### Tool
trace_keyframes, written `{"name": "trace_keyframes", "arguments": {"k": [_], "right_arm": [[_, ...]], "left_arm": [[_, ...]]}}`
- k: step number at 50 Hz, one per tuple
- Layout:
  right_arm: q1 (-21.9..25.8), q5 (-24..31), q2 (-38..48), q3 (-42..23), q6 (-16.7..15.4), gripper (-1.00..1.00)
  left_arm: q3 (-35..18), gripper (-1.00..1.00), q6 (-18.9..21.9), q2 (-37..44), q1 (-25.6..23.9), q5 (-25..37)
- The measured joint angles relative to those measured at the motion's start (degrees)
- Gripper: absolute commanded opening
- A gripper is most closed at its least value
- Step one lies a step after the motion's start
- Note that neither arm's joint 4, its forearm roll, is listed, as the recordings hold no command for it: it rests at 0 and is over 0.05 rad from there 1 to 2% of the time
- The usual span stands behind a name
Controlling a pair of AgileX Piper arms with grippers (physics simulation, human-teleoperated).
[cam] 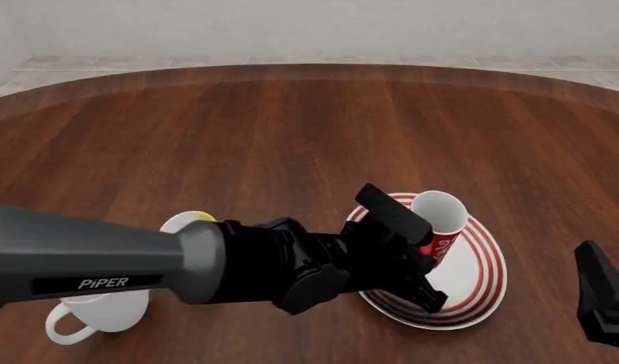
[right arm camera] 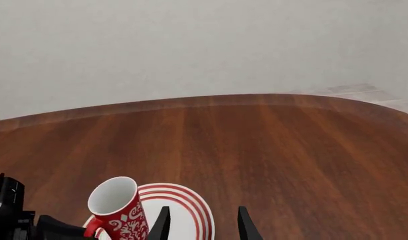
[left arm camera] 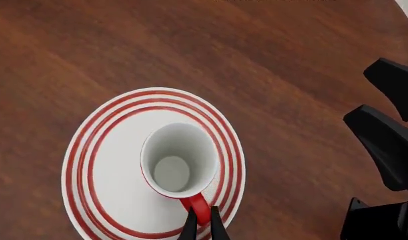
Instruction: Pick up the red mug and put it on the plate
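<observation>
Over the plate [cam: 484, 282], the left gripper [left arm camera: 203, 226] reaches low from the left, fingers clamped on the red mug's [left arm camera: 178, 160] handle; the mug stands on the plate. Right gripper [right arm camera: 201, 223] hangs spread apart. Dark wooden table [cam: 289, 136], pale wall behind.

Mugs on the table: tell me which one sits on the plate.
The red mug, standing on the plate with the left tool shut on its handle. The white mug and yellow mug rest on wood.

My little red mug [cam: 438, 221] with white script sits on the red-ringed white plate [cam: 484, 284], near-right on the desk, tilted slightly.
</observation>
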Motion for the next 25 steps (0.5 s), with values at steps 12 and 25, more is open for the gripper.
{"name": "trace_keyframes", "arguments": {"k": [12, 25], "right_arm": [[-0.05, 0.05, -0.1, 0.0, -0.04, 1.0], [-0.11, 0.04, -0.08, 0.0, -0.04, 1.0]], "left_arm": [[-0.63, -1.0, -0.72, 1.39, 0.08, -0.6], [-1.23, -1.0, -1.48, 3.09, 0.19, -1.36]]}}
